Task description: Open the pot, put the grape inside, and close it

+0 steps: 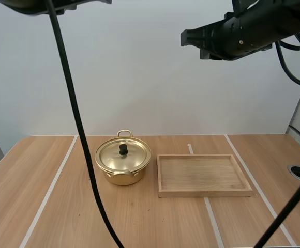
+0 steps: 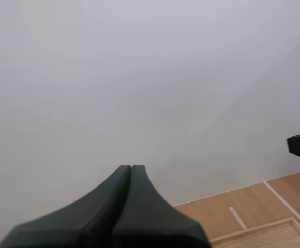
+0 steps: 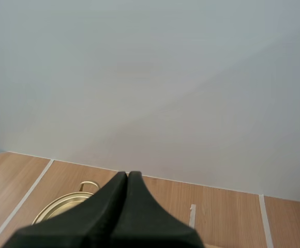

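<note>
Gold pot [image 1: 123,170], lid [image 1: 133,155] on, black knob [image 1: 123,149]: on the table [image 1: 51,206], well below and ahead of my jaws, beside the wooden tray [image 1: 204,194], not touching it. My right gripper [image 3: 127,174]: raised, fingers pressed together on nothing; its wrist view takes in the lid and a loop handle [image 3: 89,185] beyond the tips. My left gripper [image 2: 131,168]: likewise closed, bare; its wrist view takes in a tray corner and the right gripper's tip.

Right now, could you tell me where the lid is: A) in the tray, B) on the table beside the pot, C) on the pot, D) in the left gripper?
C: the lid sits closed on the pot, left of the tray.
</note>
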Robot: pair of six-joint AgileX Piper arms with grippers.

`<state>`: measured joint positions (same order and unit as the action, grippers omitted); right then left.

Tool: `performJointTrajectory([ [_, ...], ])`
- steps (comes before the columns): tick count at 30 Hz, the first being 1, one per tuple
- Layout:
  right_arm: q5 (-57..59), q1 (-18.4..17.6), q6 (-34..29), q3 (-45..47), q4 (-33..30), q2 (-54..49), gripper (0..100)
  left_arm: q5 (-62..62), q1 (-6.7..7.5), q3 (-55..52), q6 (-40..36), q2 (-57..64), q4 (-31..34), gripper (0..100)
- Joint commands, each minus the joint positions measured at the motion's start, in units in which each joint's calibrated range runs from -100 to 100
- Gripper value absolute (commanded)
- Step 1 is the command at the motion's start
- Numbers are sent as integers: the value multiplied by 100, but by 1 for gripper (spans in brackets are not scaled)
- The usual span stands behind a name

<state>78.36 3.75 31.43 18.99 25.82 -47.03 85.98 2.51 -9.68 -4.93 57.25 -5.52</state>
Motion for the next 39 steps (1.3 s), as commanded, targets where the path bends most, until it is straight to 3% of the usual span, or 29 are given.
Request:
performJointTrajectory([
  [1, -519, 16, 4, 517, 42, -398, 0, -503, 11, -618, -356, 366, 324, 0],
  [8, -1238, 16, 23, 1781, -91, -1136, 0, -1017, 11, -2013, -575, 1117, 323, 0],
  [20, -1354, 16, 159, 3552, -138, -2255, 0, -1285, 11, -3988, -687, 2400, 360, 0],
  [28, -1510, 16, 282, 4173, -138, -3244, 0, -1267, 11, -4700, -991, 3281, 675, 0],
  [39, -1609, 16, 606, 4853, -151, -4116, 0, -1973, 11, -5743, -811, 4163, 1061, 0],
])
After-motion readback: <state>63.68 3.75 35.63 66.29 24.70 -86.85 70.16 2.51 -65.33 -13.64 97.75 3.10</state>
